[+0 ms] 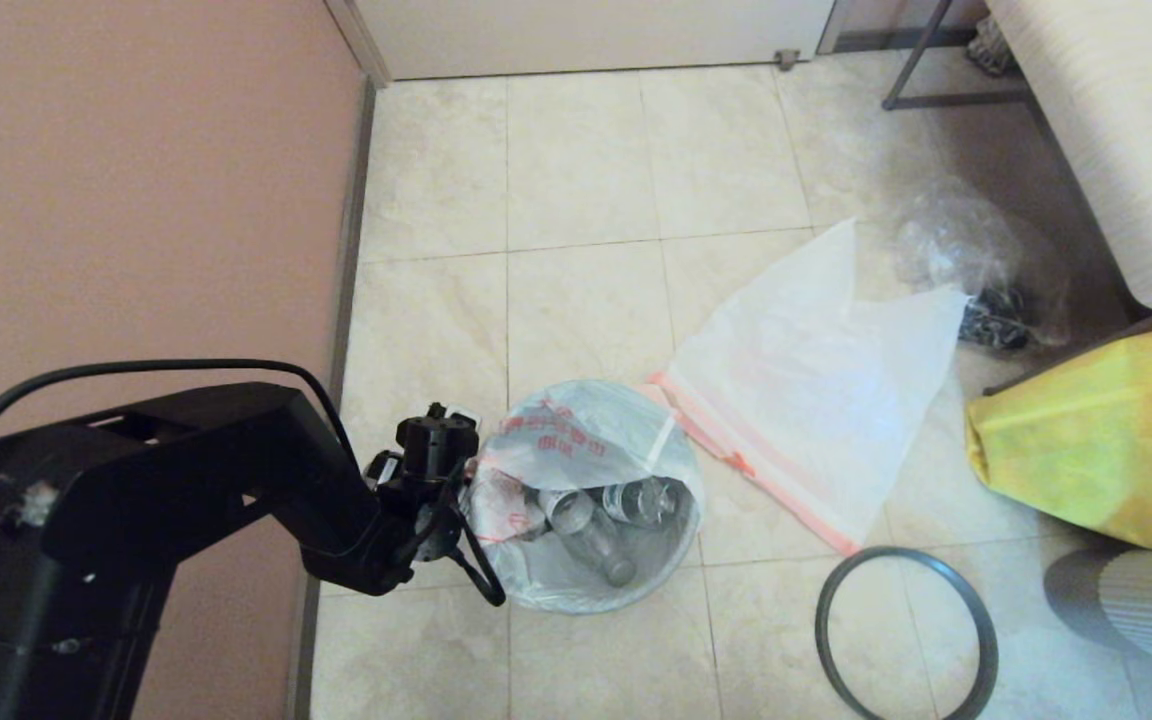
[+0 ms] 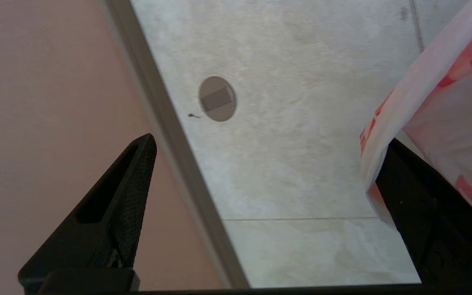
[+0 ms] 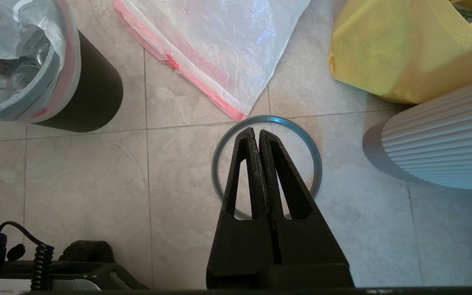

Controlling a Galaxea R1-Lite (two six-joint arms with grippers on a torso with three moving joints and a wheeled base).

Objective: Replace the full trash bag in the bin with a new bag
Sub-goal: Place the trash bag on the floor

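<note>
The full trash bag (image 1: 576, 440), white with red print and clear bottles inside, sits in the dark bin (image 3: 96, 94) with its edge folded over the rim. My left gripper (image 1: 441, 510) hangs open at the bin's left side, near the wall. In the left wrist view this gripper (image 2: 271, 139) has bare floor between its fingers, and the full trash bag (image 2: 457, 102) lies over one finger (image 2: 416, 196). The new bag (image 1: 806, 390) lies flat on the floor right of the bin. My right gripper (image 3: 256, 132) is shut and empty above the grey hoop rim (image 3: 316, 164).
The hoop rim (image 1: 820, 625) lies on the tiles at the front right. A yellow bag (image 1: 1096, 440), a crinkled clear bag (image 1: 976, 260) and a ribbed white object (image 1: 1136, 600) crowd the right side. The pink wall (image 1: 136, 200) stands close on the left.
</note>
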